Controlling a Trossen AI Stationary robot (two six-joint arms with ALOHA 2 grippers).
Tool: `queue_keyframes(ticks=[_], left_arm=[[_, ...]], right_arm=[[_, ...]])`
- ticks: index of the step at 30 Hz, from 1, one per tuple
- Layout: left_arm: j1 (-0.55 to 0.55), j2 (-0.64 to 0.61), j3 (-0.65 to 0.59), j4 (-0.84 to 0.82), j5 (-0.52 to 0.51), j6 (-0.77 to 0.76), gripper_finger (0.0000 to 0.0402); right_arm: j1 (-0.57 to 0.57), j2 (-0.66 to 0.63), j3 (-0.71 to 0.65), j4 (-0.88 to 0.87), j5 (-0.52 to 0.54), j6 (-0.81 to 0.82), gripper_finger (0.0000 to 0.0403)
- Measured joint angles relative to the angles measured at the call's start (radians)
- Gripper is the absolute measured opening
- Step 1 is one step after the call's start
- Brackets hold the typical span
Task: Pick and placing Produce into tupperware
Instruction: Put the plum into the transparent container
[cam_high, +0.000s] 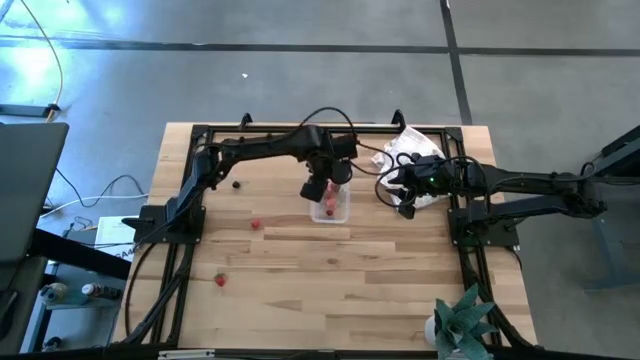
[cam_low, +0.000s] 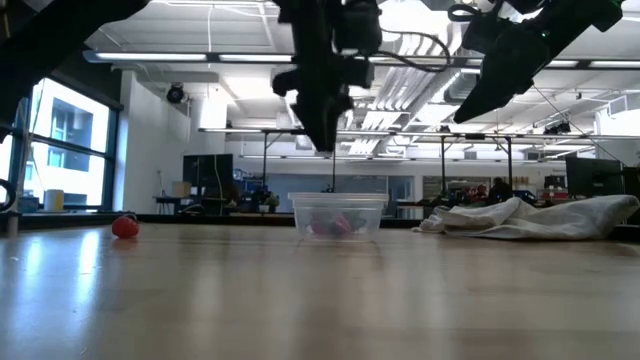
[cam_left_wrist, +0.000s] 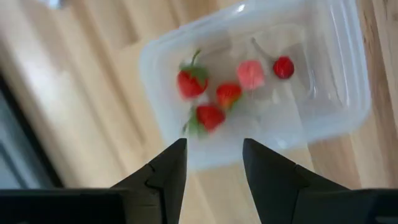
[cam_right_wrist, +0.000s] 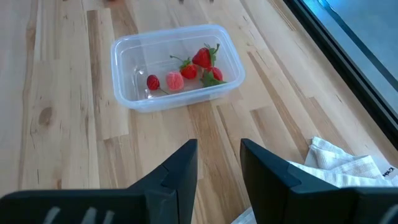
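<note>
Produce sits mostly inside the tupperware (cam_right_wrist: 177, 65): three strawberries with green tops (cam_right_wrist: 203, 57), a pale pink piece (cam_right_wrist: 175, 81) and a small round red one (cam_right_wrist: 153, 81) lie on its floor. The clear tub rests on the wooden table (cam_high: 330, 290) toward its far middle. Directly above it hangs the left gripper (cam_left_wrist: 214, 155), its fingers spread with nothing between them, which fits a drop just made into the tub. Pieces not yet collected lie loose on the boards: a red one (cam_high: 256, 225) near the tub on the left arm's side, another red one (cam_high: 220, 280) farther toward the near edge, and a dark one (cam_high: 236, 184) close to the left arm. The right gripper (cam_right_wrist: 219, 158) waits off to the tub's side, raised, fingers parted and empty, just by the white cloth (cam_high: 415, 150), probably keeping clear of the working arm.
</note>
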Motion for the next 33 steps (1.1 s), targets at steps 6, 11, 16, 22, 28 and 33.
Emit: queue_keyframes(ticks=[6,11,16,22,28,33], left_arm=[[0.000,0.000,0.196,-0.207,-0.072,-0.070,0.0145],[0.000,-0.054,0.225,-0.246,-0.076,-0.098,0.0145],[-0.001,-0.133,0.172,-0.269,-0.091,-0.127,0.0145],[-0.001,-0.267,-0.022,-0.228,-0.120,-0.158,0.0145],[0.018,-0.522,-0.511,0.033,-0.114,-0.209,0.0145],[0.106,-0.750,-0.891,0.225,-0.100,-0.286,0.0145]], right_arm=[[0.000,0.000,0.000,0.000,0.000,0.000,0.0112],[0.000,0.000,0.000,0.000,0.000,0.000,0.0112],[0.000,0.000,0.000,0.000,0.000,0.000,0.0112],[0.000,0.000,0.000,0.000,0.000,0.000,0.0112],[0.000,0.000,0.000,0.000,0.000,0.000,0.0112],[0.000,0.000,0.000,0.000,0.000,0.000,0.0112]])
